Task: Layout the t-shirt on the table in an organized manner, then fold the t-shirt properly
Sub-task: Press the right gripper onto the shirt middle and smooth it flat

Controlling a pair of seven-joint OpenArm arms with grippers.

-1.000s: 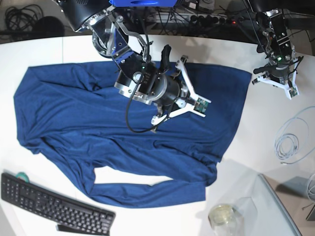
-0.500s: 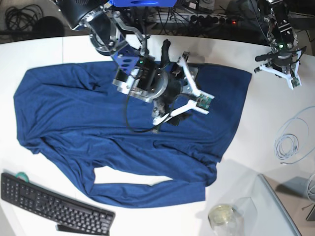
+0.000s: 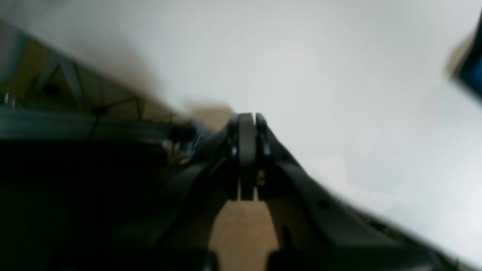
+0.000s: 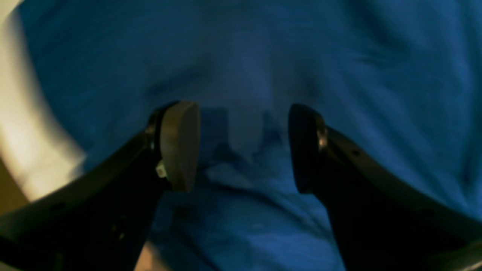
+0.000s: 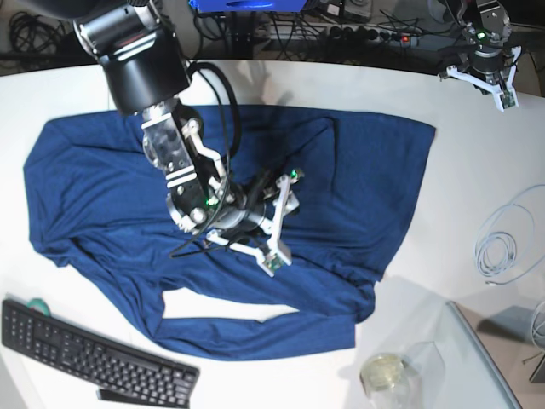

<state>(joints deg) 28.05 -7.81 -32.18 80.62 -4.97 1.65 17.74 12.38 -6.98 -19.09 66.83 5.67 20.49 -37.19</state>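
- While spread across the left and centre of the base view, t-shirt (image 5: 111, 196) lies rumpled on the table (image 5: 477, 162), one sleeve trailing toward the lower middle.
- Left of the lower edge: keyboard (image 5: 85, 351) close to that sleeve; could catch the cloth if dragged that way.
- Centre: right gripper (image 5: 279, 215) wide, nothing between the jaws, hanging low over mid-shirt; wrist view shows only blue knit beneath. Risks pinching two layers at once, or bunching the soft knit rather than flattening it.
- Lower right: glass jar (image 5: 387, 375) with something pale inside, contents unclear; near the hem, could be knocked over.
- Upper right: left gripper (image 5: 485, 77) pinched tight, holding nothing, well apart from the shirt.
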